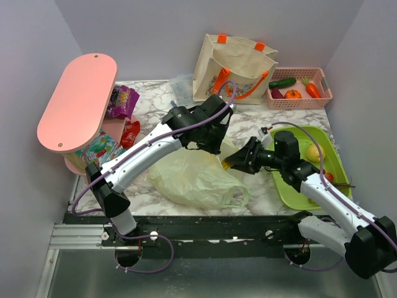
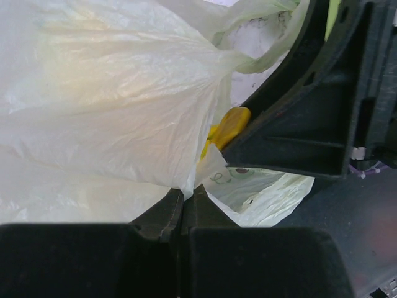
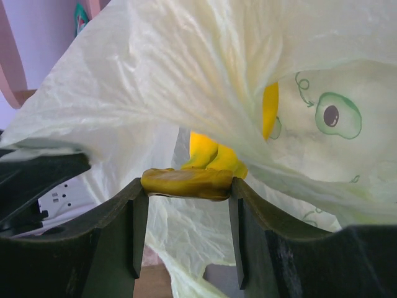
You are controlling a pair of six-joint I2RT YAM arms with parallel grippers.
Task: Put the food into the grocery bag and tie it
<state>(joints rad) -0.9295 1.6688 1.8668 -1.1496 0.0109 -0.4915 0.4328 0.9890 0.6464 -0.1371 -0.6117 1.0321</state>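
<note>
1. The grocery bag (image 1: 192, 180) lies centre frame, its rim pinched tight in the left gripper (image 2: 183, 200); thin film could slip free, collapsing the mouth.
2. The banana bunch (image 3: 208, 155), clamped by the right gripper (image 3: 188, 185) at the opening, may snag.

Top view high behind, looking down on table (image 1: 251, 121), both wrist views close, sharing the grocery bag (image 2: 93, 93)
</note>
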